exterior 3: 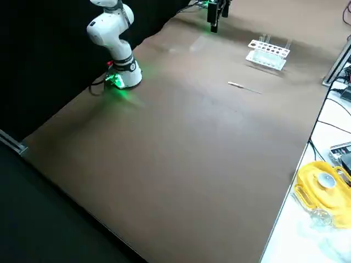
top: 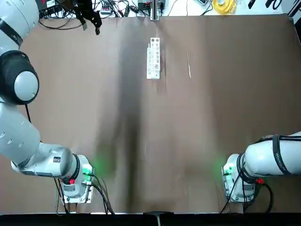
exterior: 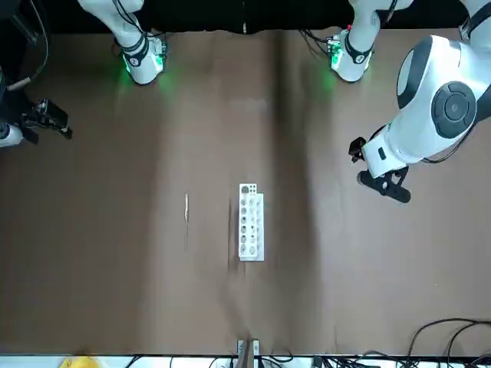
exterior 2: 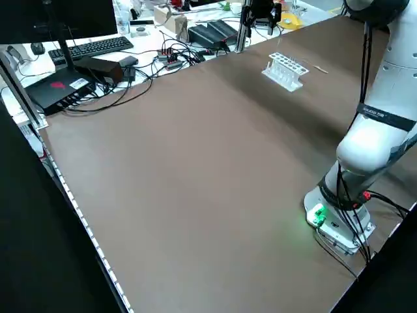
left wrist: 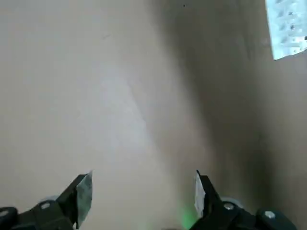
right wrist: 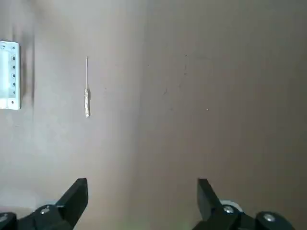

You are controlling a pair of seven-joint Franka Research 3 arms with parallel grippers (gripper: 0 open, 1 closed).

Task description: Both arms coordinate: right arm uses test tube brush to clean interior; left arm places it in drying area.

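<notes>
Brown matte tabletop [top: 197,141] fills the scene, bare across its middle, with cables and a keyboard crowding the bench beyond its far edge. Near that edge stands the small white rectangular rack with rows of round holes [top: 154,58], the drying area, and just beside it on the right arm's side lies the thin pale wire test tube brush with a tan end [top: 188,65], flat and parallel to the rack, apart from it. Both seem laid out for a first pick. The left gripper [left wrist: 143,194] and right gripper [right wrist: 143,199] hang above bare table, the 2 fingers of each spread wide, holding nothing. I see clear test tubes in the rack.
</notes>
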